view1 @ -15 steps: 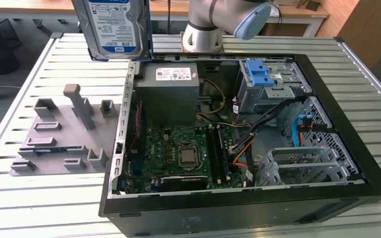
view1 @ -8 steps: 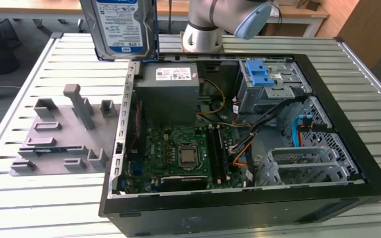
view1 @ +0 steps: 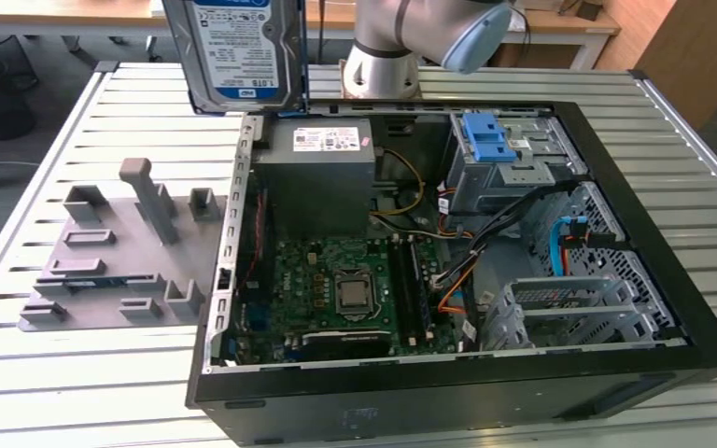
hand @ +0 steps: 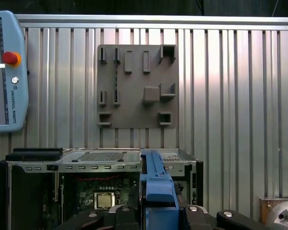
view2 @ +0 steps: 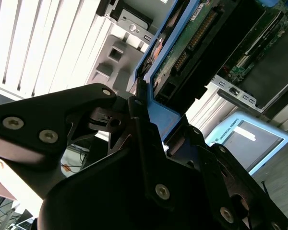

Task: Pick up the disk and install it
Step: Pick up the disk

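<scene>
One disk (view1: pixel 240 47), upright and aloft, well above the open case (view1: pixel 458 401); claw (view2: pixel 153 115) pinching its blue carrier (hand: pixel 156 184) edge. I'd hold it square, grip firm, and mind the cables (view1: pixel 508 219) near the drive cage (view1: pixel 545 154).

Robotics lab: slatted workbench (view1: pixel 85 373), teach pendant (hand: pixel 7 72).

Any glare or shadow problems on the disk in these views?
Second wrist view: slatted table blown out white, gripper body in deep shadow, disk underside readable. First wrist view: warm light patches across the table, computer case interior dark. Exterior view: even light, disk label glare-free.
</scene>
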